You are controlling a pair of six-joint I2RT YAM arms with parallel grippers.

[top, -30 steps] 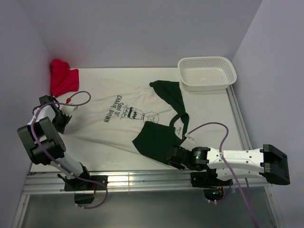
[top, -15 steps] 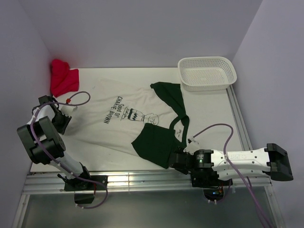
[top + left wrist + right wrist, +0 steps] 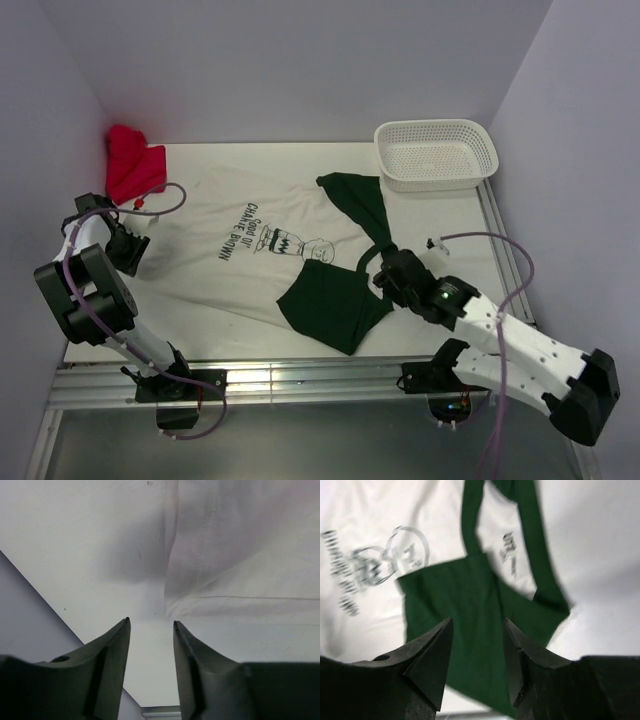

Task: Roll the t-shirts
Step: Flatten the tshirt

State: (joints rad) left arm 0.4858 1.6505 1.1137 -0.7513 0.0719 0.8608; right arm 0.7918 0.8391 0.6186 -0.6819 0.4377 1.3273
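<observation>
One garment covered most of the pale tabletop point(image 3: 200, 330). It was a white t-shirt point(image 3: 230, 280) and lay spread nearly flat across the left and middle, with loose wrinkles toward its near edge. Its dark cartoon print and lettering point(image 3: 262, 238) faced up and read sideways in the top view. Its dark green sleeves and collar lay crumpled at the right side. A broad folded green part was near the front edge, and a narrower twisted length ran back to a second bunch point(image 3: 352, 192) near the white basket point(image 3: 437, 183) in the far right corner. A red cloth bundle point(image 3: 133, 165) sat in the far left corner, just beyond the white t-shirt.

The right end effector point(image 3: 388, 264) hung over the green collar at the t-shirt's right end. In the blurred wrist view its fingers point(image 3: 432, 650) stood apart above the green cloth point(image 3: 470, 615), gripping nothing; whether they touched the fabric I cannot tell.

The left end effector point(image 3: 128, 246) sat at the white t-shirt's left edge. Its fingers point(image 3: 112, 645) were parted by a narrow gap with only bare tabletop point(image 3: 75, 540) between them, and the shirt's hemmed edge point(image 3: 235, 600) lay just ahead of the right finger.
</observation>
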